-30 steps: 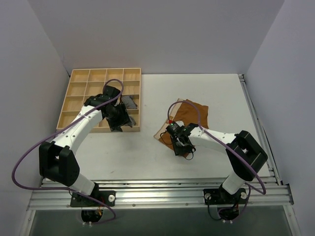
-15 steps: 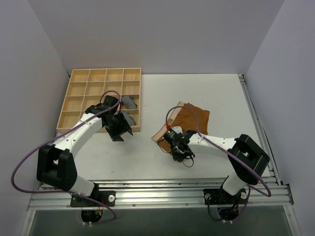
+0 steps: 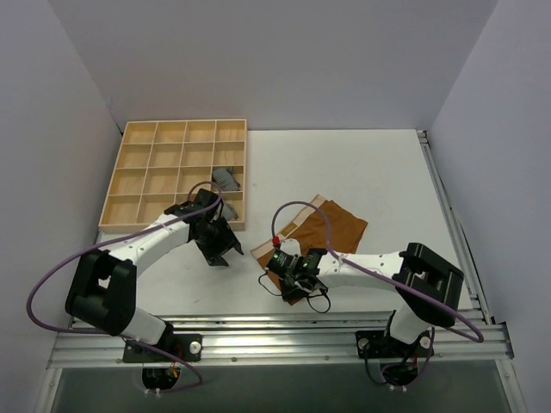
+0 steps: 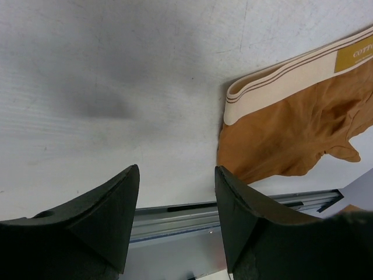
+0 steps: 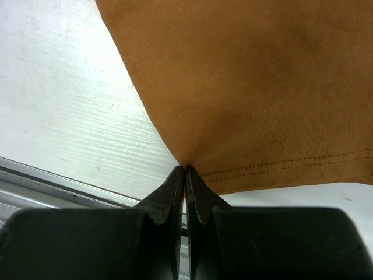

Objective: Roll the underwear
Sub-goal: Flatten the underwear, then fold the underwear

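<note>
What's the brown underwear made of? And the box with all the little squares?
The underwear looks like soft, matte knit cloth, maybe cotton: it wrinkles, and the right wrist view shows a stitched hem. Its pale waistband looks like smooth elastic with thin dark stripes. The box looks like bare light wood, perhaps thin plywood, judging by its pale tan slats.

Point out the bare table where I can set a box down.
Widest: the table beyond the underwear, from the tray to the right rail. Crowded: the near middle, where the left gripper hangs beside the underwear and the right gripper pinches it.
</note>
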Available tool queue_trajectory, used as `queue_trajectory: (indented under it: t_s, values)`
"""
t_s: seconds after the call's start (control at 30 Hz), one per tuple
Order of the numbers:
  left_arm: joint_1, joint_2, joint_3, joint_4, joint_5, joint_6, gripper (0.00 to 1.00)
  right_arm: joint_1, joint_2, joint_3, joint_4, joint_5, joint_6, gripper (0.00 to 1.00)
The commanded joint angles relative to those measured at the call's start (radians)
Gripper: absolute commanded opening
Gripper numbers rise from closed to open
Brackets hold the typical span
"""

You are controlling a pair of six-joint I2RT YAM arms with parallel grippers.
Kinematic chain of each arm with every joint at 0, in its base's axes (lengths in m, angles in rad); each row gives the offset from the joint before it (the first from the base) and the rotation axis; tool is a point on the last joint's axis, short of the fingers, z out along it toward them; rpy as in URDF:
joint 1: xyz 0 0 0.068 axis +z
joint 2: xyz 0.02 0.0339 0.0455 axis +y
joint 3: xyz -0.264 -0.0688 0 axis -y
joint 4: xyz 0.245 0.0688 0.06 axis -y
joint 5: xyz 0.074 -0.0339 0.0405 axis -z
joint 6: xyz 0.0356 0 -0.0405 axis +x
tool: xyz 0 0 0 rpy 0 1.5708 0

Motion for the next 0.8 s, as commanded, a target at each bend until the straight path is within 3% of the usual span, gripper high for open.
queue_trajectory:
  t_s: [0.0, 0.77]
  values:
    - [-0.006, 0.02, -0.028, 0.117, 0.02, -0.04, 0.63, 0.014, 0.012, 0.036, 0.002, 0.013, 0.046, 0.0]
    - [-0.058, 0.222, -0.104, 0.438, 0.016, -0.105, 0.62, 0.031, 0.011, 0.05, 0.022, -0.007, 0.046, 0.0]
